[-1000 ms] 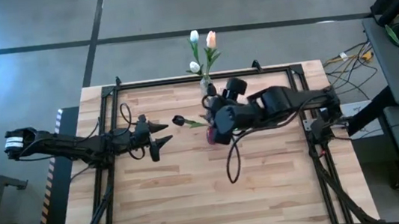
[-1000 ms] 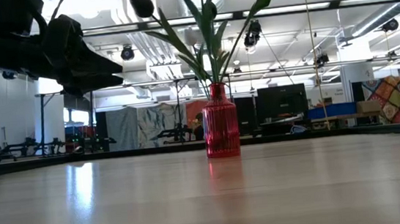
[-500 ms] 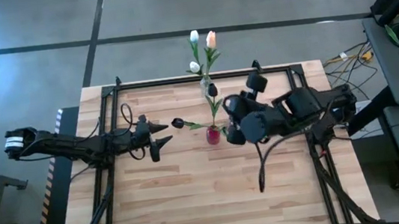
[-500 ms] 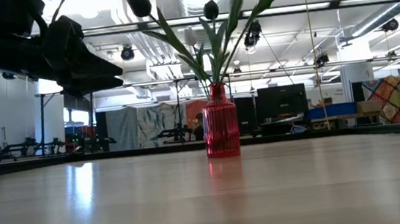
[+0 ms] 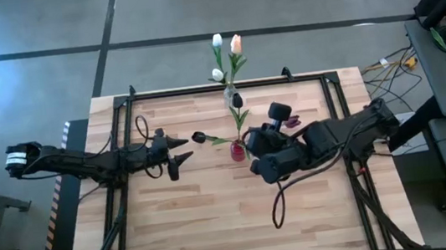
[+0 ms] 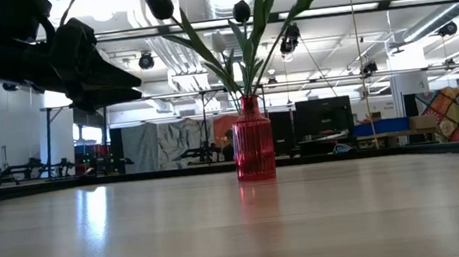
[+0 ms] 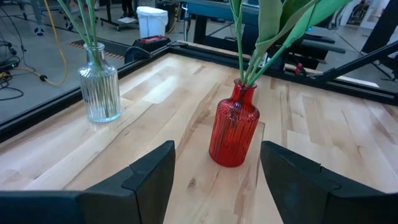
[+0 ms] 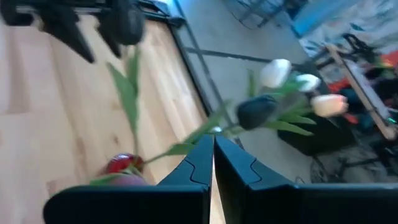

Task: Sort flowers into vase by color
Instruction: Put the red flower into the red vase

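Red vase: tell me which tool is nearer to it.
Right. The right tool sits just beside the red vase; the left tool waits farther off on its other side.

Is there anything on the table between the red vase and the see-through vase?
No. In the left wrist view, only bare wood lies between the red vase and the clear vase.

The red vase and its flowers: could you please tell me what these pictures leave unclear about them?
- Red vase, high view: partly hidden under leaves.
- Its flowers, low view: some heads cut off by the top edge, so no count.
- Right wrist view: blurred; stems cannot be traced to a vase.
- Clear vase, left wrist view: flower heads cut off.
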`<state>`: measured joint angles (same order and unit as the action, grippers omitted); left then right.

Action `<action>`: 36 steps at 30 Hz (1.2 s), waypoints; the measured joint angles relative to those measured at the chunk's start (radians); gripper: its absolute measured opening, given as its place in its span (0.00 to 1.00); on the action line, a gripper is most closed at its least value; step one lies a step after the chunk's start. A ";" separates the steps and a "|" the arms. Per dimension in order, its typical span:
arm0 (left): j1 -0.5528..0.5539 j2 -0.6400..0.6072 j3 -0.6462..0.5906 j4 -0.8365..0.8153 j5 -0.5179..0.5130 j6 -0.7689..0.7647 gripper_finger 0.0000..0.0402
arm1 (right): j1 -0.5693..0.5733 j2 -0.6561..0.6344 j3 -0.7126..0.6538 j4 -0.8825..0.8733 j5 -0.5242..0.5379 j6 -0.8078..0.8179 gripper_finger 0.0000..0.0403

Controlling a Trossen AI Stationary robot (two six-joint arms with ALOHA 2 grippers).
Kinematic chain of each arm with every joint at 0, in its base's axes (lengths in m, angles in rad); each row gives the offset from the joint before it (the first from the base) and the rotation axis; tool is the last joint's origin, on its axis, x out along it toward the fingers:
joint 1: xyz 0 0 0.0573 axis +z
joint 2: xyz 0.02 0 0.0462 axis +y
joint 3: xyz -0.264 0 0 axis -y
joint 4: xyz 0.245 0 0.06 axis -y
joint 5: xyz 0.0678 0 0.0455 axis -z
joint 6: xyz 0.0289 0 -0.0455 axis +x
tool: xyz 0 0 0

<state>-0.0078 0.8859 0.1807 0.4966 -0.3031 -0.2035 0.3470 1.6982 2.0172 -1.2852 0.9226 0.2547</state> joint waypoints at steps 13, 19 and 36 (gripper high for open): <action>0.000 0.001 0.000 -0.002 0.000 0.003 0.55 | 0.043 -0.190 -0.298 0.430 -0.197 -0.142 0.02; 0.000 0.001 0.000 0.001 0.000 0.003 0.55 | 0.123 -0.244 -0.450 0.551 -0.202 -0.118 0.02; 0.000 0.003 0.000 0.024 0.000 0.003 0.55 | 0.238 -0.274 -0.823 0.703 -0.274 0.149 0.02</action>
<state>-0.0078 0.8886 0.1810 0.5208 -0.3031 -0.2005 0.5848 1.4242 1.1945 -0.5817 0.6489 0.4036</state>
